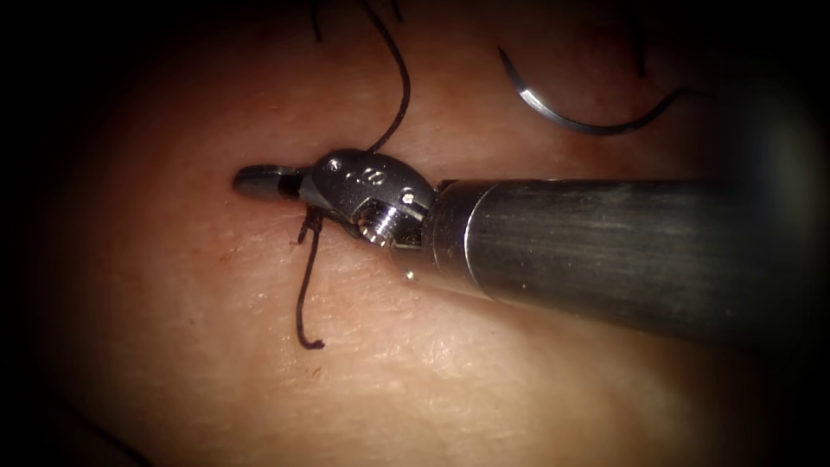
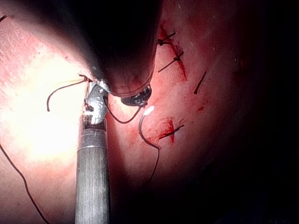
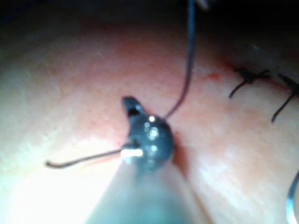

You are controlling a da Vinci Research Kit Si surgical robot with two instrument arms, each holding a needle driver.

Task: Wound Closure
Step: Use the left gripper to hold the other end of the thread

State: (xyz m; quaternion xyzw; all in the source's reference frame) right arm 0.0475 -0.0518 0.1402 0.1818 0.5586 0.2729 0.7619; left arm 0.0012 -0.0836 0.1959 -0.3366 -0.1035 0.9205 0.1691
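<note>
On the tissue [image 1: 484,389], right tool [image 1: 259,182] lying across a stitch, jaws together with no clear hold on anything. Thread [image 1: 399,86] running far from its wrist, a cut tail [image 1: 304,298] near. Far right, needle [image 1: 553,111] resting free on the surface. Finished stitches [image 2: 171,45] beyond.

Surgical training bench | tissue [image 1: 484,380] under endoscope light | stitched cut [image 2: 174,56] | loose needle [image 1: 562,112]

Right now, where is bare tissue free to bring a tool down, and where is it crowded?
Free: tissue below the right tool, right of the cut thread end. Crowded: above its shaft, where the needle lies loose on the tissue, held by nothing, and thread curves to the jaws.
</note>
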